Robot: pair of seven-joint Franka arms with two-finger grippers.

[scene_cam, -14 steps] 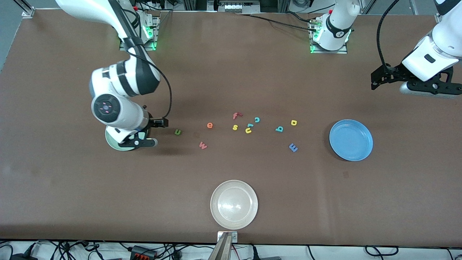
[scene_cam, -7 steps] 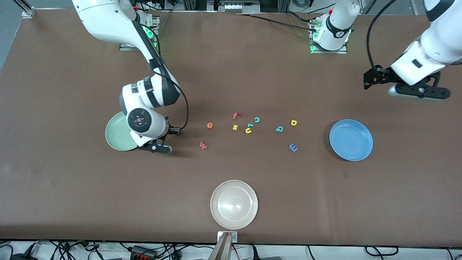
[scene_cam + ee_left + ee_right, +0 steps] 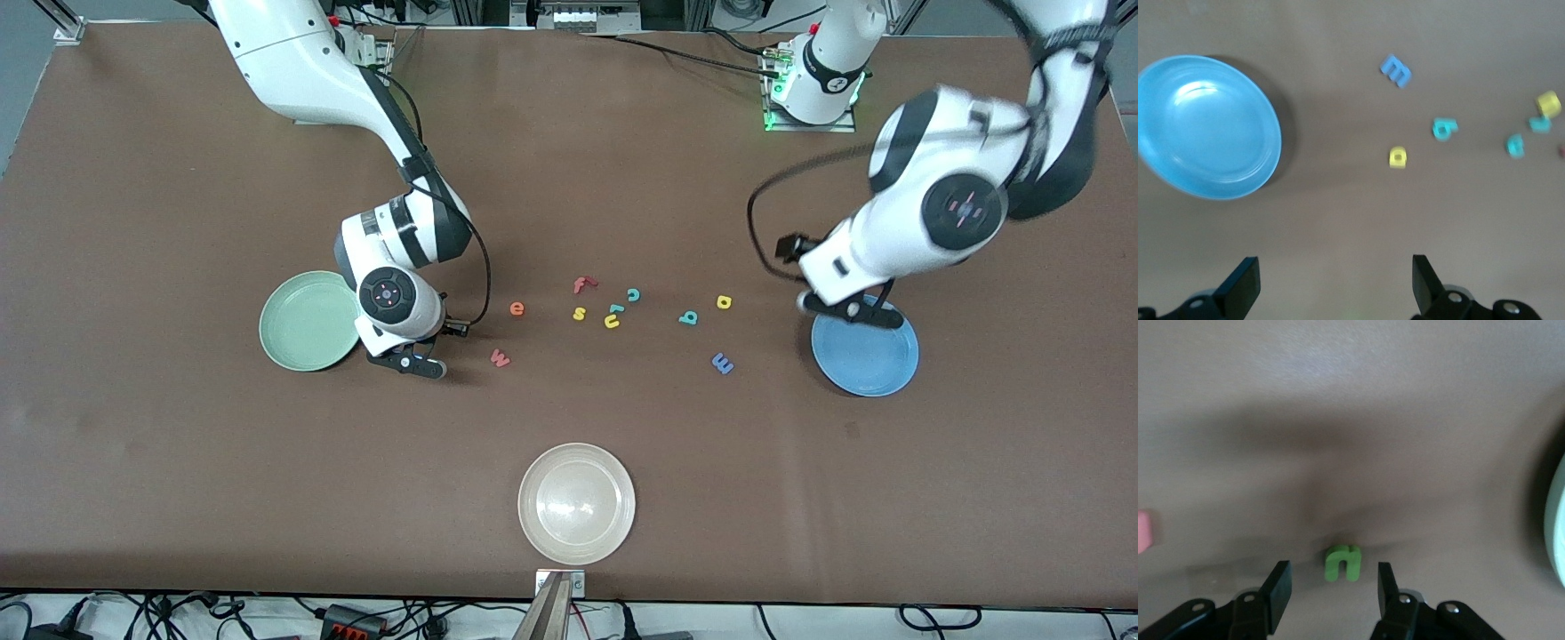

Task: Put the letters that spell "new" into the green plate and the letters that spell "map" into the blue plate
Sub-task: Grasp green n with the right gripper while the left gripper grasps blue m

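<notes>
- Letters wait scattered mid-table in the front view: orange e (image 3: 516, 308) and pinkish-red w (image 3: 500, 358) toward the right arm's end, blue m (image 3: 723, 363), teal p (image 3: 688, 317) and yellow a (image 3: 724, 302) toward the left arm's end, with the red f (image 3: 582, 284), yellow s (image 3: 579, 313), teal c (image 3: 633, 294) and yellow hooked letter (image 3: 612, 321) between them. Green plate (image 3: 308, 321) and blue plate (image 3: 864, 346) both lie bare; a whitish-beige plate (image 3: 576, 504) sits nearest the camera. Right gripper (image 3: 416, 354) is low between the green plate and the w; left gripper (image 3: 845, 307) hangs over the blue plate's rim.
- Left wrist view: the left gripper (image 3: 1333, 285) has its fingers spread wide and empty, with the blue plate (image 3: 1205, 127), the m (image 3: 1395, 69), the p (image 3: 1397, 157) and the a (image 3: 1444, 128) all in sight on the table.
- Right wrist view: olive-green n (image 3: 1342, 562) lies flat on the brown table (image 3: 1351, 420), framed by the parted fingers of the right gripper (image 3: 1331, 587), which have not touched it; the w (image 3: 1143, 531) and the green plate's rim (image 3: 1557, 527) show at the edges. The step in hand looks like picking the n: keep it centred, go down to the table, and pinch across its two legs before lifting.
</notes>
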